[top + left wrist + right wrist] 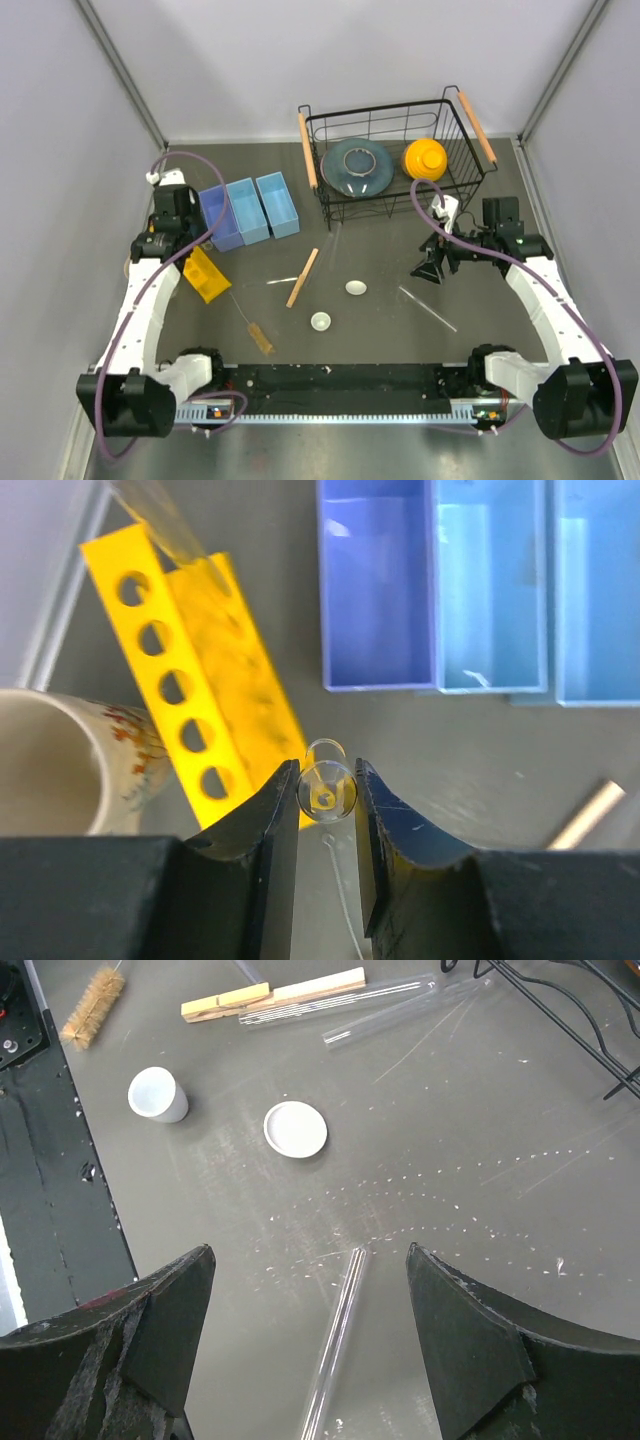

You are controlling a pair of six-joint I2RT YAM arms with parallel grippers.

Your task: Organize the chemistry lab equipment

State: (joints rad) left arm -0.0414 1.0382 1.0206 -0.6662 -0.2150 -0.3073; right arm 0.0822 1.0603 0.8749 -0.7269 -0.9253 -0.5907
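Left wrist view: the left tool (326, 773) is nearly closed, its two black fingers pinching a clear glass test tube (327, 790) across the barrel, seen end-on with its round mouth toward the lens. A grip this narrow suits so slim and slippery a thing, and holding it lengthwise along the line of sight would probably let it go down into a hole. The perforated yellow test-tube rack (215, 680) stands upright on the worktop (480, 770) just beyond the fingertips, the likely home for the tube. Another tube already rests along the rack's upper end. A patterned ceramic mug (50, 765) sits to the left of the rack, and the blue bins (470, 580) stand side by side farther off. Across the worktop, the right tool (310, 1255) is spread wide and holds nothing. It hovers over a second test tube (340, 1325) that lies flat between its fingers without touching either, so it seems lined up for a pick. Beyond it sit a white lid (295, 1128), a small white crucible (158, 1093), a wooden clamp (275, 993) beside two more tubes, and a bristle brush (95, 1005), all loose and unsorted.
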